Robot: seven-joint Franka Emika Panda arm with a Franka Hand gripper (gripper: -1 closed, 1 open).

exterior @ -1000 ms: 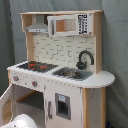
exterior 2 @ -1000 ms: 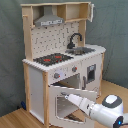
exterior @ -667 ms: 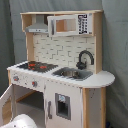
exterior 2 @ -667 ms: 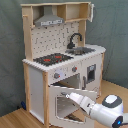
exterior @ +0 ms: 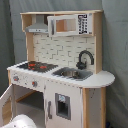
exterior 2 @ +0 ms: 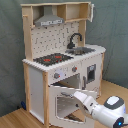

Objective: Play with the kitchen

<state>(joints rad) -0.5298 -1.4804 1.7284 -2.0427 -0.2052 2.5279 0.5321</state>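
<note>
1st: first exterior view. The kitchen (exterior: 57, 70) fills the frame, standing upright w/ a grey curtain behind it. Stovetop (exterior: 36, 65) sits at the first exterior view's left, sink (exterior: 72, 74) and black faucet (exterior: 85, 58) to its right, grey hood (exterior: 38, 25) up top beside a microwave-style cabinet (exterior: 70, 24). The oven door (exterior: 6, 104) looks swung open at the lower left edge, only partly in frame. A white rounded piece of the arm (exterior: 21, 121) shows at the bottom edge; tool not visible here.

2nd: second exterior view. Kitchen stands on a wooden floor (exterior 2: 12, 118). The oven door (exterior 2: 67, 100) hangs open toward the camera, window pane facing out, knobs (exterior 2: 65, 72) above it. The arm's white forearm (exterior 2: 105, 107) reaches in from the lower right, and the tool (exterior 2: 75, 95) is at the door, below its top edge, touching or v. close. Can't tell whether the tool is open or closed, but it's not gripping the door's edge.

Risks, as judgement:
- Door is light, on hinges; pushing down past its stop could strain the hinges or tip the whole kitchen fwd.
- If contact is only light, the tool may slip off and the door swing loose.
- Arm sits low near the floor; a wide sweep could knock the front panel.
</note>
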